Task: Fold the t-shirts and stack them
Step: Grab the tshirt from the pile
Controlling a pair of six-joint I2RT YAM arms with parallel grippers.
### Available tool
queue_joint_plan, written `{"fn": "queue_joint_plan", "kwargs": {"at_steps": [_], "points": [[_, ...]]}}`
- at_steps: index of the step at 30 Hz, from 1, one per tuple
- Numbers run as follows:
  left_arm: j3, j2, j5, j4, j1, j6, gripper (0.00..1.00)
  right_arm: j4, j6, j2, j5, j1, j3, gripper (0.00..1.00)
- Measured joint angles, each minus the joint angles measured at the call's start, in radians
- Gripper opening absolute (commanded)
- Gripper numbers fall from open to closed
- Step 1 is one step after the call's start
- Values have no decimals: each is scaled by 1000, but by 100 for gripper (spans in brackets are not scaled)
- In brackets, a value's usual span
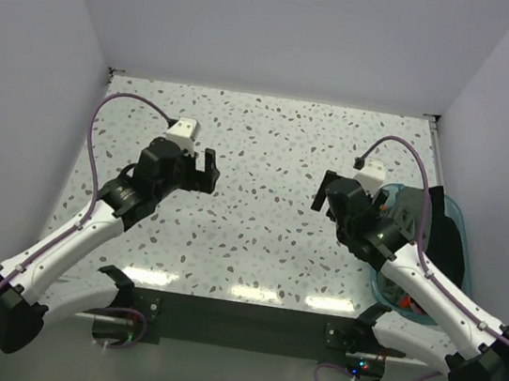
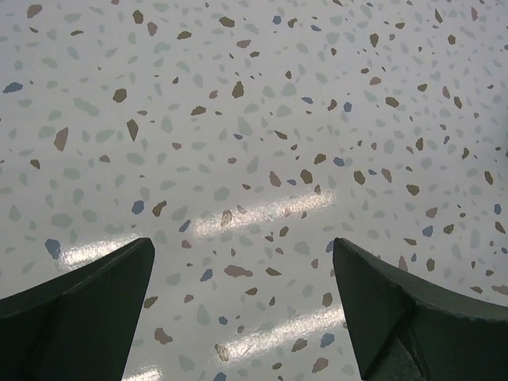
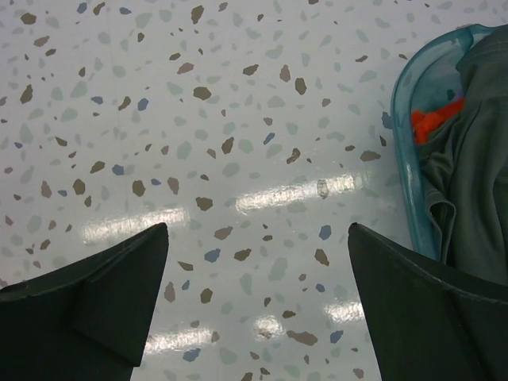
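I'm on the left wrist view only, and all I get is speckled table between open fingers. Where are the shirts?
Observer: In a teal tub on the right side of the table.
Operator: Which shirts show?
Observer: A grey-green shirt and a black one fill most of it, and a bit of red-orange cloth shows beside them.
Operator: Is the other pincer holding anything?
Observer: No. The right pincer is open and empty, over bare table left of the tub.
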Motion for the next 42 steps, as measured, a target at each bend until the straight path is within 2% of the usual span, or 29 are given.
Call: {"fn": "queue_joint_plan", "kwargs": {"at_steps": [7,12,15,18,21,27,33,37,40,42], "points": [[0,1,11,0,0,0,100,-92,25,100,33,0,61,99],[0,4,16,0,0,0,100,-251,96,307,119,-20,274,99],[0,5,16,0,0,0,100,-377,175,416,142,-133,403,99],[0,6,19,0,0,0,100,-475,239,459,136,-295,442,99],[0,6,23,-1,0,0,100,-603,334,464,156,-404,444,99],[0,11,40,0,0,0,100,-705,457,396,168,-483,362,98],[0,42,66,0,0,-1,100,-702,499,339,155,-597,259,95],[0,66,82,0,0,-2,99,-639,490,336,113,-649,183,94],[0,71,89,0,0,-2,99,-594,481,349,84,-661,147,87],[0,71,90,0,0,-2,99,-554,470,366,65,-663,126,75]]}}
